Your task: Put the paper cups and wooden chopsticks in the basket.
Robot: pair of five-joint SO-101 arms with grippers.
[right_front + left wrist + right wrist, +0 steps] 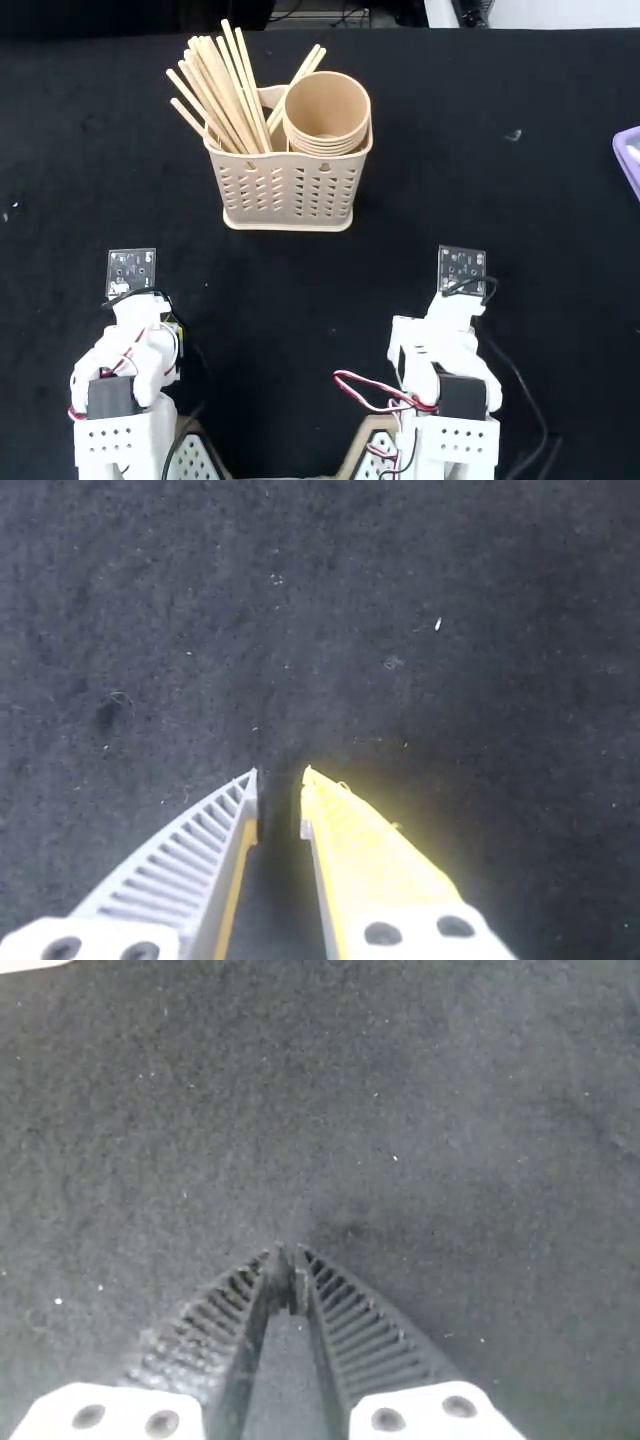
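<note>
Inside basket point(288, 190), paper cups point(330, 140) and wooden chopsticks point(225, 90) sitting; task looking done; left gripper point(280, 780), right gripper point(287, 1255) resting pressed together, empty.

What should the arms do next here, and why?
Probably none; leave both arms parked: the paper cups and wooden chopsticks already stand in the basket, and the left gripper and right gripper hold nothing.

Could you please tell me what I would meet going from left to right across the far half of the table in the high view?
bundle of pale wooden chopsticks → stack of tan paper cups → purple object cut off by the right edge
</note>
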